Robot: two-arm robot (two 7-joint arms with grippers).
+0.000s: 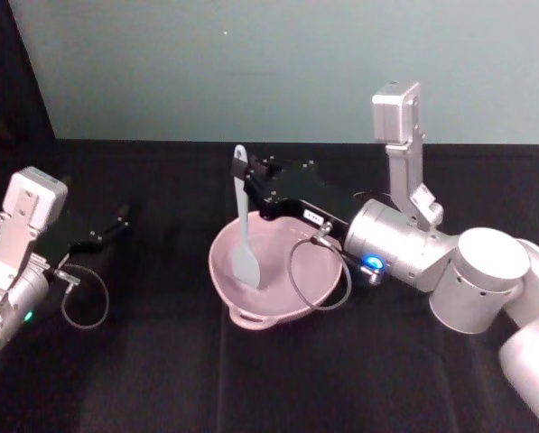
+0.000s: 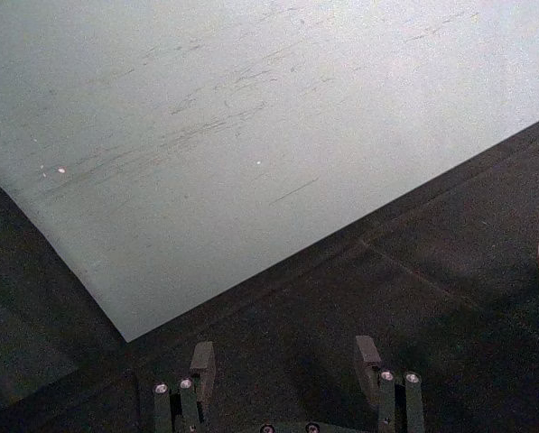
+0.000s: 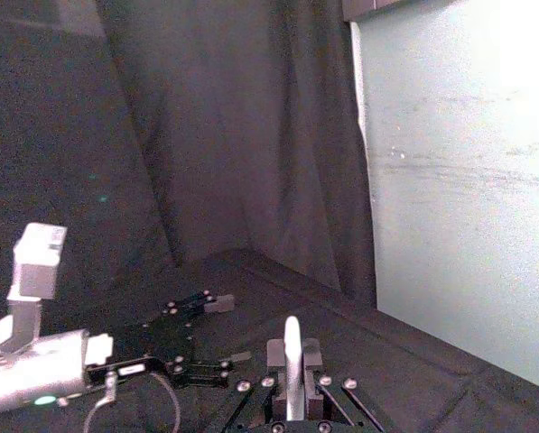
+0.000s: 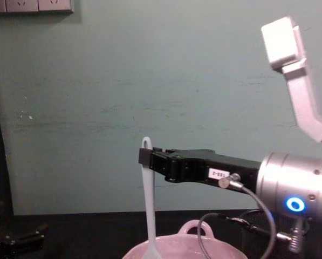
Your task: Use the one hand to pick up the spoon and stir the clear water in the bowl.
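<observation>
The pale pink bowl [image 1: 222,280] is set centrally. The right gripper [image 1: 240,169] is held over its far rim, pinched on the white spoon [image 1: 243,230] near the handle end, blade down in the bowl. The left gripper [image 1: 120,216] is parked far left, fingers spread. Risk judged: spoon pivoted or slipped by so high a pinch; water slopped if the wall is struck.

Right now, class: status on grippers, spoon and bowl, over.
Right gripper shut on long white plastic spoon, held upright. Spoon tip down inside wide pale pink glossy bowl. Left gripper open, idle at left. Black wrist cable loops over bowl.
</observation>
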